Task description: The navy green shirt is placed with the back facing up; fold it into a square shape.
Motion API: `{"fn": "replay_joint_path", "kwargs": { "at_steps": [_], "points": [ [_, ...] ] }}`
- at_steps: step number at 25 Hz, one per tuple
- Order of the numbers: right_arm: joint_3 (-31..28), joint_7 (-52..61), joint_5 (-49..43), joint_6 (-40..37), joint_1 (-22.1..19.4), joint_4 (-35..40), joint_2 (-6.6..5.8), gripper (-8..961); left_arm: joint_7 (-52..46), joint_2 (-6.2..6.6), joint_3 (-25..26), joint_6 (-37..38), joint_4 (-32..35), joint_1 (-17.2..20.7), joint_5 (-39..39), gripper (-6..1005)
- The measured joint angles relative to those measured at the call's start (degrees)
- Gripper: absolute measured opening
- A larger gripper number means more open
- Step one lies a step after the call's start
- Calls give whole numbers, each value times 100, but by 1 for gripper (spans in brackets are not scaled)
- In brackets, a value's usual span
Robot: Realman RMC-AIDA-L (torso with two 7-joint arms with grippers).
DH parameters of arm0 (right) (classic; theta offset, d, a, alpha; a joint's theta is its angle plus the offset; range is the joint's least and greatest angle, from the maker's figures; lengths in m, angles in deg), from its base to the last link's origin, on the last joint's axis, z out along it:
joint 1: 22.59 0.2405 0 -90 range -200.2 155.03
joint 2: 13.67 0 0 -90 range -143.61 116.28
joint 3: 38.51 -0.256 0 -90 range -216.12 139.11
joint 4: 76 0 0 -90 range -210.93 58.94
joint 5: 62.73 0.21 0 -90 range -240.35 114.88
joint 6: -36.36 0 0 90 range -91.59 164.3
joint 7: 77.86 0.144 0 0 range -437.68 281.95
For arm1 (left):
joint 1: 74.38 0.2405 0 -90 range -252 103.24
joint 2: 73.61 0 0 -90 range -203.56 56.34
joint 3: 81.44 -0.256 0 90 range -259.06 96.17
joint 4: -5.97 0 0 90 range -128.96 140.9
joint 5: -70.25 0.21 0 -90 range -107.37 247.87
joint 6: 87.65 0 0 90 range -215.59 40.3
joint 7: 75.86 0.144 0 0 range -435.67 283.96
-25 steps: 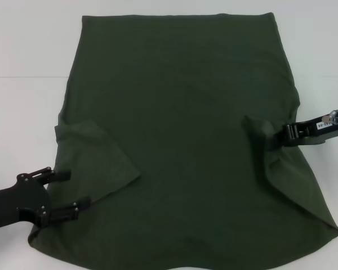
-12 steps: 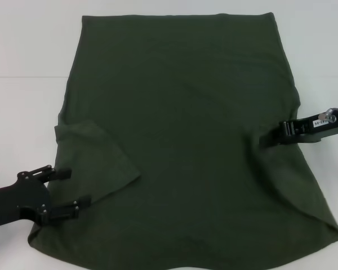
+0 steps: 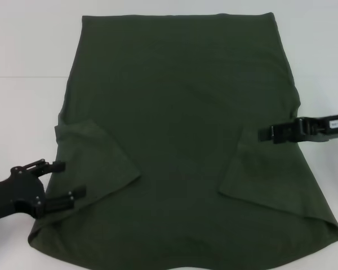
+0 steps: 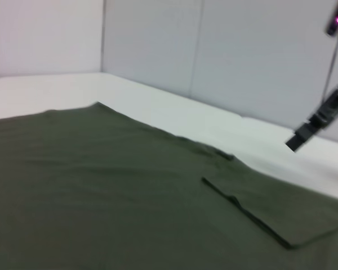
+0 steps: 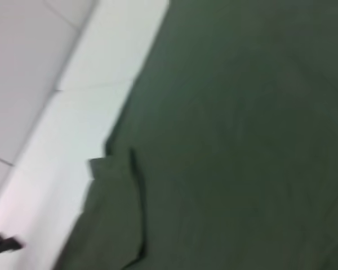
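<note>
- The left gripper sits near the worktop's front left corner, at the left edge of the navy green shirt. Its two black fingers are spread apart and point toward the cloth, and nothing is between them. The tips reach just onto the shirt's left margin beside the folded sleeve.
- The left sleeve is folded inward and lies flat on the shirt's body as a lighter, angled flap ending in a point toward the middle.
- The navy green shirt is spread plain side up and covers most of the white worktop. Its straight hem lies toward the far edge, and its wider end runs off the near edge of the head view. No lettering shows on the visible side.
- The right sleeve is also folded inward, a broad flap lying flat on the right half of the shirt. The left wrist view shows it as a raised-edged panel on the cloth.
- The right gripper is at the shirt's right edge, above the folded right sleeve, and points inward. Its fingers are partly open with no cloth between them. From the left wrist view it appears lifted off the shirt.
</note>
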Motion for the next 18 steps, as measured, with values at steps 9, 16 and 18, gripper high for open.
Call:
{"fn": "replay_joint_path", "kwargs": {
  "at_steps": [9,16,18],
  "points": [
    [-150,-3250,1186,-1020,-1052,-234,193,664,-1423,289,257,518,-169,-52,-3,853],
    [-185,-5797,1373,-1346,-1691,-439,532,806,-2105,484,330,1001,-326,-84,49,851],
    [-187,-6297,1366,-1348,-1846,-450,603,809,-2353,553,207,1013,-421,-85,82,851]
  ]
}}
